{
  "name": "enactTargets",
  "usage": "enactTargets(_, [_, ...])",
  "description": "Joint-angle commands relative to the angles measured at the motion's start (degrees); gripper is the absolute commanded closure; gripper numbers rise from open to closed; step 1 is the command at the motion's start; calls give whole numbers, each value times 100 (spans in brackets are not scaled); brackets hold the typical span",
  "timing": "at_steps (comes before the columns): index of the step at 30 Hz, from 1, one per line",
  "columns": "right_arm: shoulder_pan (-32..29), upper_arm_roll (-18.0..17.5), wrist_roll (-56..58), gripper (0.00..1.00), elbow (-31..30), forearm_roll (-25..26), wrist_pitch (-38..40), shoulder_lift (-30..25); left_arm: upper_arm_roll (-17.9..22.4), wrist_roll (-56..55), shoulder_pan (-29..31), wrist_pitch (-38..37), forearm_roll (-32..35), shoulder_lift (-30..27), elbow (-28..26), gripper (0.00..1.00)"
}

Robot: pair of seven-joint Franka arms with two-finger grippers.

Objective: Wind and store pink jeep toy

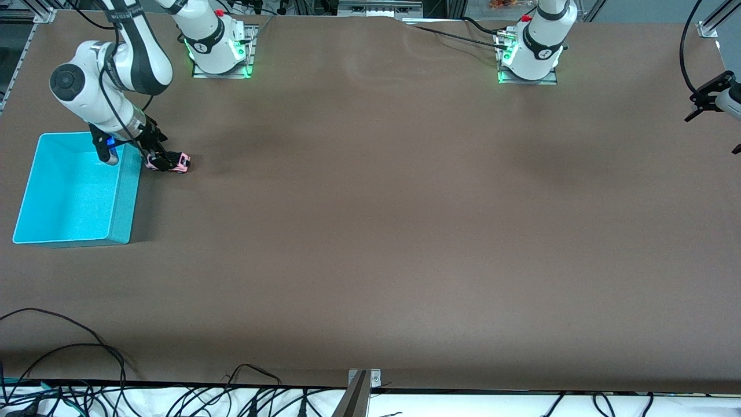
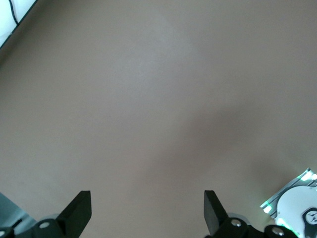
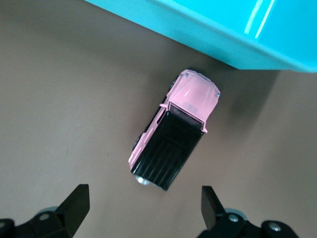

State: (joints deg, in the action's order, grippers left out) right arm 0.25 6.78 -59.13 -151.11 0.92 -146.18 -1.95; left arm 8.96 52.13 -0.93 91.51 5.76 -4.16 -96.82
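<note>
With jaws wide, right gripper overhangs pink jeep toy

brown table, teal bin toward right arm's end, cables

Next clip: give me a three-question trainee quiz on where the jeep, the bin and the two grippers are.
1. True or false: the pink jeep toy is already inside the teal bin.
2. What is the right gripper doing? A) shut on the jeep B) open above the jeep C) open over the bin's floor
3. Fill in: the left gripper is open over bare ____.

Key:
1. False: it stands on the table beside the bin's wall, on its wheels.
2. B: fingers apart, jeep between and below them, not gripped.
3. Table; that arm is moving at its own end.
</note>
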Motion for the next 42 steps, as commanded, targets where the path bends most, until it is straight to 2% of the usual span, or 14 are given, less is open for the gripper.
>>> enactTargets(1, [-34,51,-257,0,-155,66,-551,326,-254,-782,-30,-300,206,-24,137,0])
enactTargets(5, [-42,209,-265,0,-278,66,-877,415,-386,-1336,-30,-450,206,-24,312,0])
enactTargets(13, [-42,358,-415,0,-278,66,-1000,511,-526,-2242,-30,-687,128,-24,453,0])
enactTargets(22, [-42,367,-485,1,-296,57,-1141,670,-702,-3463,-13,-828,-109,-24,480,0])
enactTargets(25, [-42,367,-661,12,-287,57,-1150,670,-737,-4051,14,-960,-224,-15,629,0])
enactTargets(26, [-42,367,-678,22,-296,57,-1150,670,-772,-4236,14,-995,-224,-15,655,0])
enactTargets(28, [-42,367,-679,53,-287,57,-1150,670,-860,-4544,23,-1013,-233,-6,673,0])
enactTargets(32, [-42,359,-687,87,-287,57,-1150,678,-948,-4984,40,-1021,-233,-6,700,0])
enactTargets(37, [-34,359,-740,96,-252,57,-1115,591,-948,-5152,58,-1021,-373,-6,700,0])
enactTargets(42, [1,315,-924,96,-165,57,-1019,354,-948,-5257,181,-1021,-462,11,717,0])
